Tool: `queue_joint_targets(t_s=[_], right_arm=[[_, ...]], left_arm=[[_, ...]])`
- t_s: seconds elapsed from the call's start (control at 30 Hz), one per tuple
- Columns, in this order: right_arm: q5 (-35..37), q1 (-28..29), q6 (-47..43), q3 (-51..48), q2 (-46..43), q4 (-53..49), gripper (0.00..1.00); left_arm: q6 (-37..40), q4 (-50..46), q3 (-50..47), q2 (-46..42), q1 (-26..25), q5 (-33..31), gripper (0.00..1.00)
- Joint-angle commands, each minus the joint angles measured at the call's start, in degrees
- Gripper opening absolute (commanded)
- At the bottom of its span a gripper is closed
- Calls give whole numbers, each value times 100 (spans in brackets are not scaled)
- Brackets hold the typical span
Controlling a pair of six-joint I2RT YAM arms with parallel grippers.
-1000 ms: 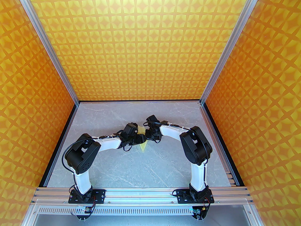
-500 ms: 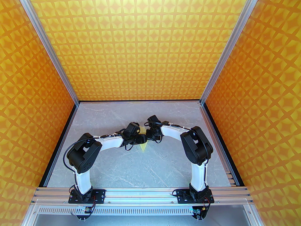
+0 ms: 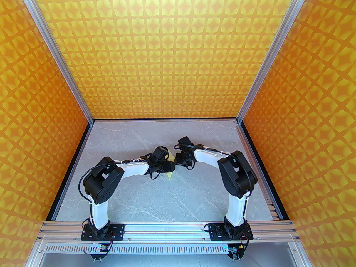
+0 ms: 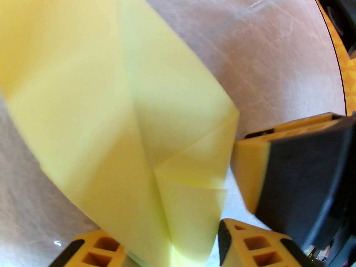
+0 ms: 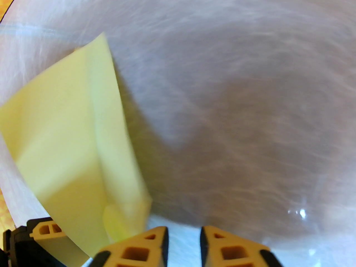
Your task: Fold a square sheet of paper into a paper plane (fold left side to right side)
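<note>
The pale yellow square sheet of paper [image 4: 116,115] is creased and folded into a pointed paper plane shape, with one side raised off the table. My left gripper [image 4: 171,249] straddles its narrow end, fingers [image 4: 91,250] apart and paper filling the gap. In the top view the left gripper [image 3: 170,166] covers most of the paper [image 3: 170,176]. My right gripper [image 5: 183,243] stands just right of the paper [image 5: 69,126], slightly open with nothing between its fingers. Its finger [image 4: 278,160] shows beside the paper's right edge. From above, the right gripper [image 3: 178,158] nearly meets the left one.
The grey marble-look table [image 3: 167,199] spreads around the paper. Orange patterned walls [image 3: 178,51] with aluminium posts close in the back and sides. Both arm bases sit on the near rail [image 3: 172,228].
The right gripper has opened, let go of the paper and drawn back to the right. The left arm has moved slightly right, its gripper still over the paper.
</note>
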Motion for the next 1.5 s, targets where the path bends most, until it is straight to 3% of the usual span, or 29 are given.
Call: queue_joint_targets(t_s=[0.0,0.2,0.4,0.47,0.73,1.07,1.2,1.47], right_arm=[[-47,-117,200,-186,-431,213,34],[-48,-275,208,-479,-738,257,35],[-116,-270,234,-630,-777,346,35],[-143,-271,243,-645,-780,363,35],[-119,-273,234,-789,-897,373,35],[82,-268,190,-1181,-1217,389,34],[142,-270,134,-1287,-1421,393,32],[207,-275,24,-1446,-1836,382,31]], left_arm=[[169,-191,145,112,-121,35,52],[196,-329,217,125,-131,-78,54],[204,-385,156,27,-130,-258,47],[205,-398,125,-2,-115,-302,39],[187,-859,472,258,-113,-518,29],[269,-1687,1070,426,-122,-890,6],[544,-2359,1407,346,-105,-1288,0],[1656,-3632,1771,157,224,-1910,0]])
